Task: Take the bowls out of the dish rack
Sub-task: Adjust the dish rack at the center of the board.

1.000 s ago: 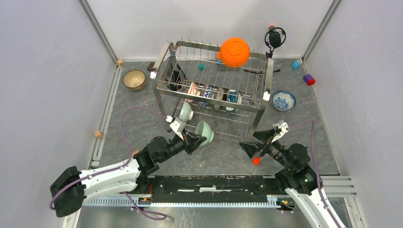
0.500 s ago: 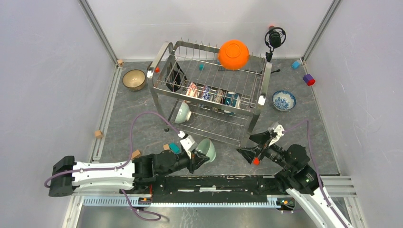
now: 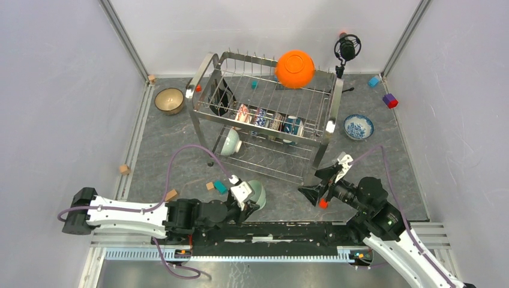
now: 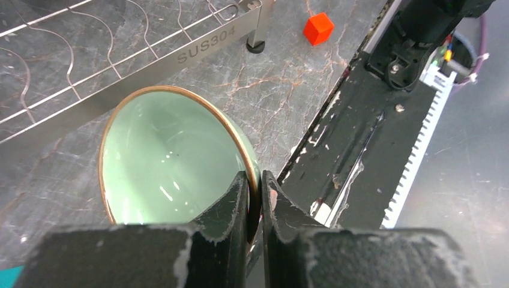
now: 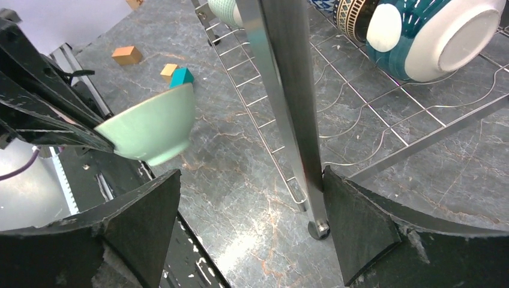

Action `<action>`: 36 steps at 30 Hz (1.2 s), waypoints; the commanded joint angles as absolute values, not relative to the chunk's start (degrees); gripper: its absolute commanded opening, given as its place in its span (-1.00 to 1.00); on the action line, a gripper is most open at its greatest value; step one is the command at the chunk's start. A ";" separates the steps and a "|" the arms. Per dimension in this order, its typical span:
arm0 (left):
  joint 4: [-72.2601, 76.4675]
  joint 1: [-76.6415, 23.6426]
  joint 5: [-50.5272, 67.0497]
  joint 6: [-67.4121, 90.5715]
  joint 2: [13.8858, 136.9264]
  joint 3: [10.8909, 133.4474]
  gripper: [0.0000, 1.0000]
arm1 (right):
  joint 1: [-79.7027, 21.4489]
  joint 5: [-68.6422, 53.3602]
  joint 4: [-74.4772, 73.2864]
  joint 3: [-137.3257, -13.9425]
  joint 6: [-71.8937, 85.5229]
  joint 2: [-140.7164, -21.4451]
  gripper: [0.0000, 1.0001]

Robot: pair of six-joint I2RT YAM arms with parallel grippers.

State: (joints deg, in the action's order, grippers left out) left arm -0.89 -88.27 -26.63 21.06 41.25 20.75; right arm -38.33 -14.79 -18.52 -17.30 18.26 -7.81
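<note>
The dish rack (image 3: 334, 102) stands at the middle of the table, towards the far side. It carries a row of bowls (image 3: 270, 120) on edge in its lower tier, a bright orange bowl (image 3: 295, 68) at its far right corner and a pale bowl (image 3: 231, 142) on the lower tier at the left.

We see the right gripper (image 3: 315, 180) spread wide and empty, just near of the rack's near right leg (image 5: 288, 120).

The left gripper (image 3: 243, 195) sits at the near edge, its jaws narrow and pinching the rim of the pale green bowl (image 4: 168, 156), which is tilted. We cannot tell whether that bowl touches the table.

A blue-and-white bowl (image 3: 358, 126) sits right of the rack and a brown-gold bowl (image 3: 169, 100) far left.

A red block (image 3: 323, 203) lies by the right gripper.
</note>
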 commanded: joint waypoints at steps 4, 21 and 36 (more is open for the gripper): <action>-7.35 -95.37 -38.31 12.92 44.43 30.21 -0.96 | -41.31 -18.08 -23.25 -20.70 17.87 -10.50 0.79; -11.40 -103.76 -47.37 4.01 53.55 34.68 -0.95 | -41.33 -11.13 -26.20 -24.52 17.02 -19.11 0.67; -6.16 -103.91 -47.55 5.12 52.93 30.47 -0.96 | -41.32 4.45 -13.57 -18.54 21.97 -21.28 -0.11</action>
